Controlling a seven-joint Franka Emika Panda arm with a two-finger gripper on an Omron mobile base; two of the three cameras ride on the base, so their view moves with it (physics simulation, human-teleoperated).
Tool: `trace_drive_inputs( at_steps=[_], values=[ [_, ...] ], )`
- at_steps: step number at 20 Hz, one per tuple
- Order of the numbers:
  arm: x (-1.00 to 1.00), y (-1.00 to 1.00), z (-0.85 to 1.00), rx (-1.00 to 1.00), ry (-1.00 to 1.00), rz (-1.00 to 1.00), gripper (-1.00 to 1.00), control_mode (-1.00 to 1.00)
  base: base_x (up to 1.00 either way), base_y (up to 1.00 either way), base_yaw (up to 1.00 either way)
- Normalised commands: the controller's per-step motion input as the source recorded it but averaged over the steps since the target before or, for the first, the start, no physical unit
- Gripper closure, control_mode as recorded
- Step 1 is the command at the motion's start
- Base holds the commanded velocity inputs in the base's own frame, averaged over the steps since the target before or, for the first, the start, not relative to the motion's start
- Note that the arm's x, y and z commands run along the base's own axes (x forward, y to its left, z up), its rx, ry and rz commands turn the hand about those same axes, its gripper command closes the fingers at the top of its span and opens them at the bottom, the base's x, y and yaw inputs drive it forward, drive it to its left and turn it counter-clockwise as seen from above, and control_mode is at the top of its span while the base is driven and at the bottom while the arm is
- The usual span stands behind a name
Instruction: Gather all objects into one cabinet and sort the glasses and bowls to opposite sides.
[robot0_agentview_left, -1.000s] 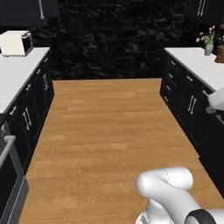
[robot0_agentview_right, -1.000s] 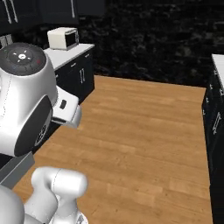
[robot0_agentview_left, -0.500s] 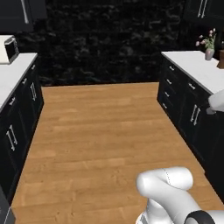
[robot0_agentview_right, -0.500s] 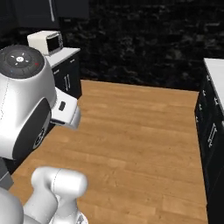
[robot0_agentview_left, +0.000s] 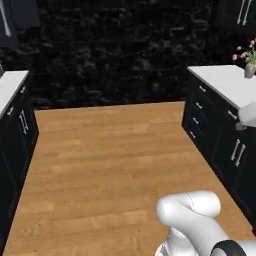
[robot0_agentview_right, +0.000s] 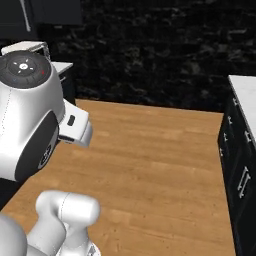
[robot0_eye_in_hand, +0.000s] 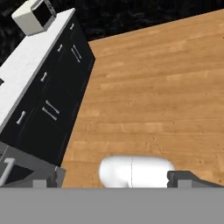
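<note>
The glasses, the bowls and the other objects are out of view. My gripper (robot0_eye_in_hand: 114, 180) is open, its two dark fingertips (robot0_eye_in_hand: 43, 180) spread wide over the wooden floor with nothing between them. A black upper wall cabinet (robot0_agentview_left: 22, 14) with a white vertical bar handle hangs at the top left of the left base view. It appears again as the cabinet (robot0_agentview_right: 50, 12) at the top left of the right base view. I cannot tell whether it is the task's cabinet.
A black drawer counter (robot0_eye_in_hand: 26, 74) with a white top runs along the left and carries a white microwave (robot0_eye_in_hand: 35, 15). On the right stands another white-topped counter (robot0_agentview_left: 225, 82) with a flower vase (robot0_agentview_left: 248, 67). Wooden floor (robot0_agentview_left: 110, 160) lies open between them, and a black stone wall (robot0_agentview_left: 125, 50) closes the far end.
The whole scene has slid left in the right base view, so the base has moved. The microwave has left the left base view. The gripper stays open.
</note>
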Motion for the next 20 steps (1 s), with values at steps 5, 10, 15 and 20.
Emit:
trace_drive_inputs(
  at_steps=[5,10,15,20],
  values=[
    [0.0,0.0,0.0,0.0,0.0,0.0,-1.0,1.0,1.0,-0.09,-0.08],
    [0.0,0.0,0.0,0.0,0.0,0.0,-1.0,1.0,1.0,-0.05,-0.08],
    [0.0,0.0,0.0,0.0,0.0,0.0,-1.0,1.0,1.0,0.0,-0.07],
    [0.0,0.0,0.0,0.0,0.0,0.0,-1.0,1.0,1.0,0.0,-0.07]
  ],
)
